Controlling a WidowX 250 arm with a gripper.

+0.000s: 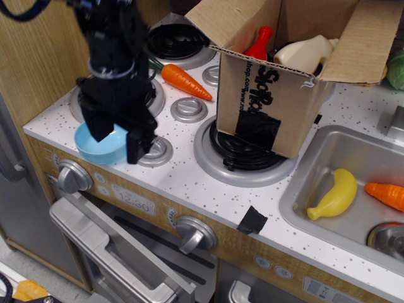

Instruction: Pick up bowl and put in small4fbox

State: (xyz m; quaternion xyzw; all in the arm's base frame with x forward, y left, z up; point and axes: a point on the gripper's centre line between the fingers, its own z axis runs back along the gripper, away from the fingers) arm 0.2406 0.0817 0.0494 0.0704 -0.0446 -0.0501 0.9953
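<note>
Observation.image, left of frame: light-blue bowl [104, 145] at the stove's front-left corner, partly covered by the black gripper [117, 140], fingers spread astride its right rim, apparently positioned for a rim grasp. Upper right: small4fbox [268, 104], flaps open for loading, sits on the front-right burner [235, 158], already containing a red bottle [260, 43] and cream jug [305, 54].

The gripper [118, 137] stood directly over the bowl [100, 148], covering part of it. Bare countertop [183, 177] lay open between bowl and small4fbox [268, 101]. The box mouth was partly occupied by a red bottle [259, 41] and cream jug [306, 53].
</note>
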